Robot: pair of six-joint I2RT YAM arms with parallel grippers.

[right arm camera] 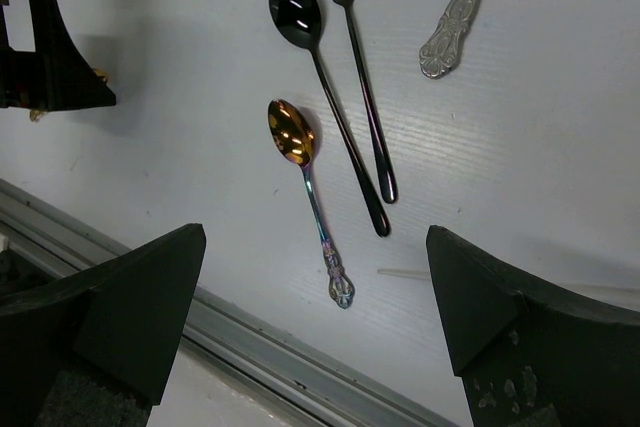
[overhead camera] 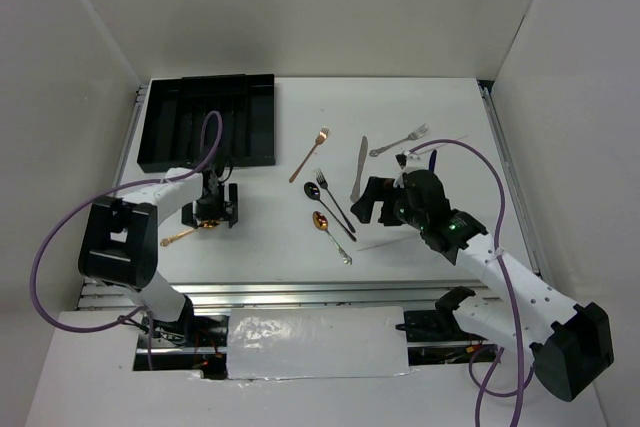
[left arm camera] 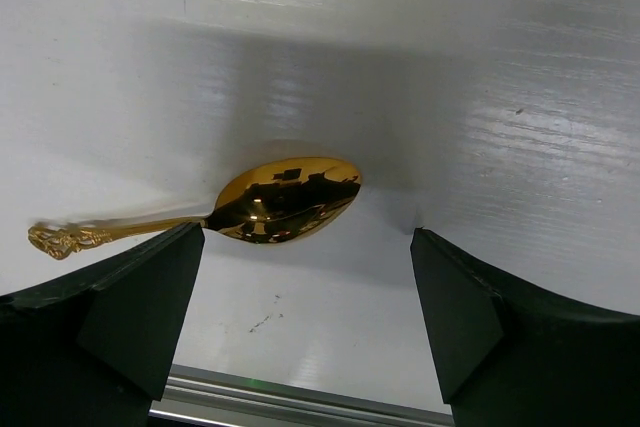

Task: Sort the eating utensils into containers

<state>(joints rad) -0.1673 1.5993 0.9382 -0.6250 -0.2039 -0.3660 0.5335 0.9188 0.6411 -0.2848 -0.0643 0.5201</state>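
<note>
A gold spoon (left arm camera: 290, 199) lies flat on the white table, its bowl just ahead of my left gripper (left arm camera: 307, 272), whose jaws stand wide open around it without touching it. From above, the left gripper (overhead camera: 212, 209) points down over this spoon (overhead camera: 185, 235). My right gripper (right arm camera: 315, 267) hangs open and empty above a rainbow-handled spoon (right arm camera: 292, 132), a black spoon (right arm camera: 296, 12) and a black fork (right arm camera: 360, 77). A copper fork (overhead camera: 310, 154), a silver knife (overhead camera: 358, 169) and a silver fork (overhead camera: 399, 141) lie farther back. The black tray (overhead camera: 160, 122) with its long slots sits at the back left.
A thin pale stick (overhead camera: 385, 240) lies on the table below the right gripper (overhead camera: 372, 202). A metal rail (overhead camera: 300, 292) runs along the table's near edge. White walls enclose the table on the left, back and right.
</note>
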